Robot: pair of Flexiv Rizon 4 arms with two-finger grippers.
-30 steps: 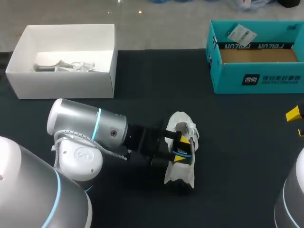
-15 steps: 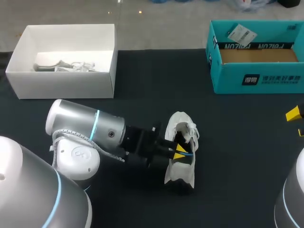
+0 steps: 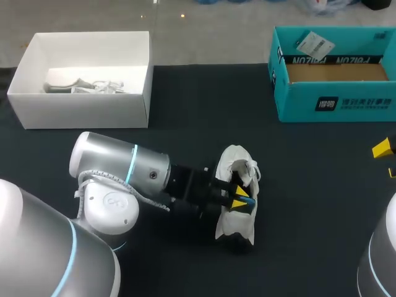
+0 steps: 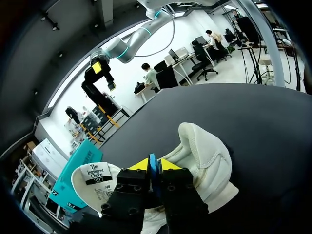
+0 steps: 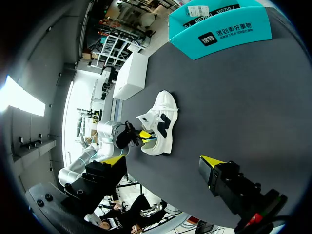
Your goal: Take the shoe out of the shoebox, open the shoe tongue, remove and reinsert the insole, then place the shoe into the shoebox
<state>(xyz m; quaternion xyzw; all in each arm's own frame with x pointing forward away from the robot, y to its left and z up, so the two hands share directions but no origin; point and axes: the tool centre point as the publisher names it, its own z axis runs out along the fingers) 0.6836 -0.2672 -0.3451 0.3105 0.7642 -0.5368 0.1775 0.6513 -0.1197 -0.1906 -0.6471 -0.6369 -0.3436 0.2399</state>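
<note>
Now L hand [image 3: 240,198] pinches insole [image 4: 152,165] in shoe [image 3: 237,158].

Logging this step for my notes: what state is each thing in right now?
Shoe: on the table, outside the boxes.
Tongue: pulled open.
Insole: pinched at its edge.
Left gripper: shut on the insole.
Right gripper: open, empty.
Teal box: open.
White box: open.

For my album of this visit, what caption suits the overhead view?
Left tool pinching a blue insole inside the white shoe on a dark table.
</note>
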